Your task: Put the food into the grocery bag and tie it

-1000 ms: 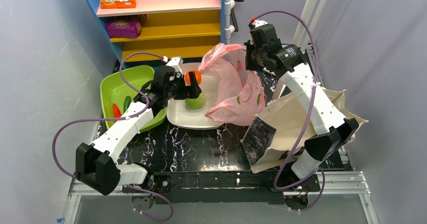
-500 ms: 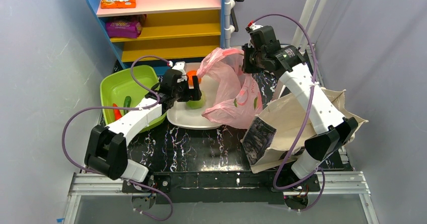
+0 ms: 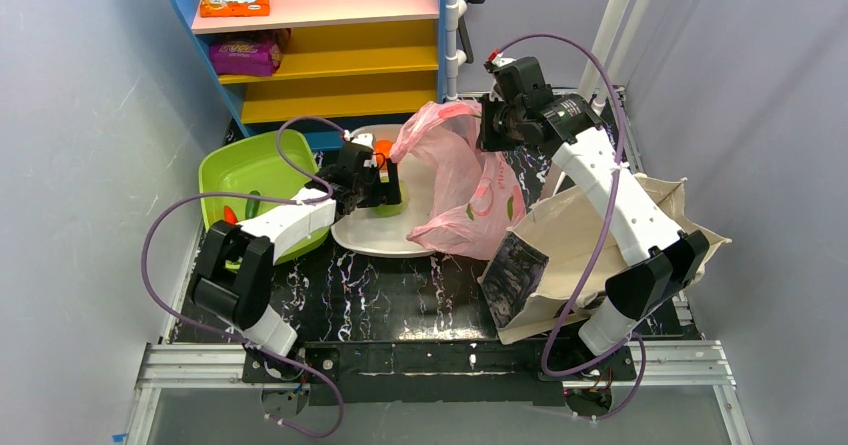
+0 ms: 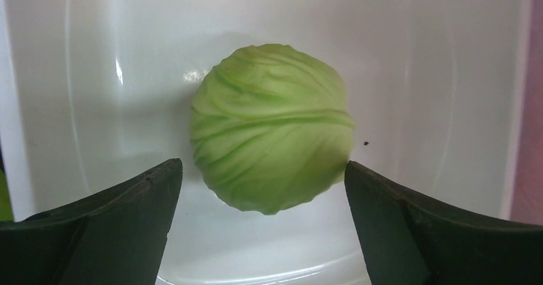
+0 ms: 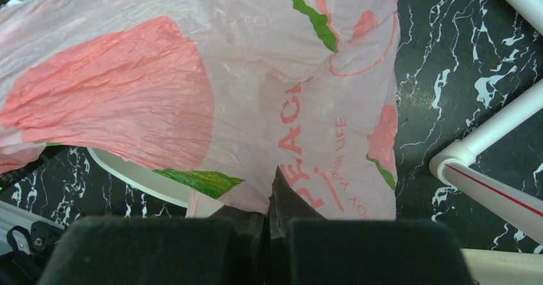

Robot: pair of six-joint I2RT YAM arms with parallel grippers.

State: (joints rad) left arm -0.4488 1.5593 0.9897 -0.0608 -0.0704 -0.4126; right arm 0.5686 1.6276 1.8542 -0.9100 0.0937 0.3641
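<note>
A pale green cabbage [image 4: 272,128] lies on the white plate [image 4: 416,73]. My left gripper [image 4: 261,170] is open and low over the plate, one fingertip on each side of the cabbage's near half. From above, the left gripper [image 3: 385,180] partly hides the cabbage, and the orange fruit [image 3: 383,149] peeks out just behind it. My right gripper [image 5: 274,189] is shut on the upper edge of the pink grocery bag [image 5: 256,73]. It holds the bag [image 3: 465,180] up beside the plate. Small red and green pieces [image 3: 232,213] lie in the green bin [image 3: 250,165].
A beige canvas tote [image 3: 580,240] lies on its side under the right arm. A coloured shelf [image 3: 320,25] with snack packets stands behind the plate. White frame poles [image 3: 615,25] rise at the back right. The table top is black marble-patterned [image 3: 400,295].
My left arm has reached forward and down over the plate, so its open fingers now straddle the cabbage. My right gripper has shifted slightly left, still holding the bag.
</note>
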